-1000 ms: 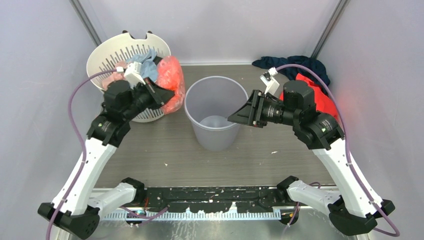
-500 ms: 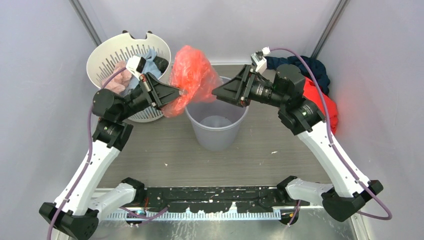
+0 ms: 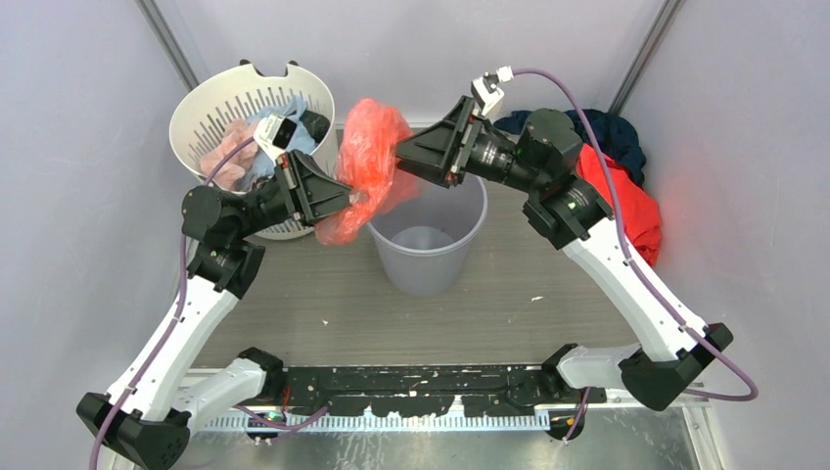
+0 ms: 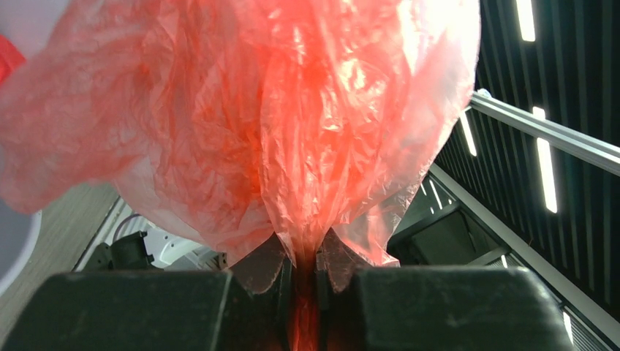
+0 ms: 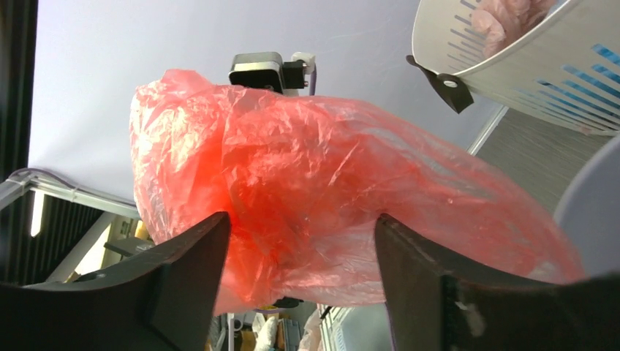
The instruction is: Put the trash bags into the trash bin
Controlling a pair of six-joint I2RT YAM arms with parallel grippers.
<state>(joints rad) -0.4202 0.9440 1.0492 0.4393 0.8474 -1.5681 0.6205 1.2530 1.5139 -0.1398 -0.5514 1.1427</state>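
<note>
Left wrist: left gripper [image 4: 301, 257] pinched tight on trash bag [image 4: 292, 110] film, holding it aloft at trash bin [image 3: 427, 262] rim; right gripper [image 5: 300, 227] gapes wide, gripping nothing, likely placed to regrasp.

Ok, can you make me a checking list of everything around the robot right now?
Surface: brown table, a few white specks.
Job's things: red-pink trash bag held in the air over the grey trash bin's far-left rim, not inside yet.
Clutter: white basket with cloths, far left; dark blue and red clothes, far right.
Jaws: left jaws shut on the trash bag; right jaws open, the bag right in front.
Cables: purple cable on each arm, in loose loops.
Surroundings: plain grey walls.
</note>
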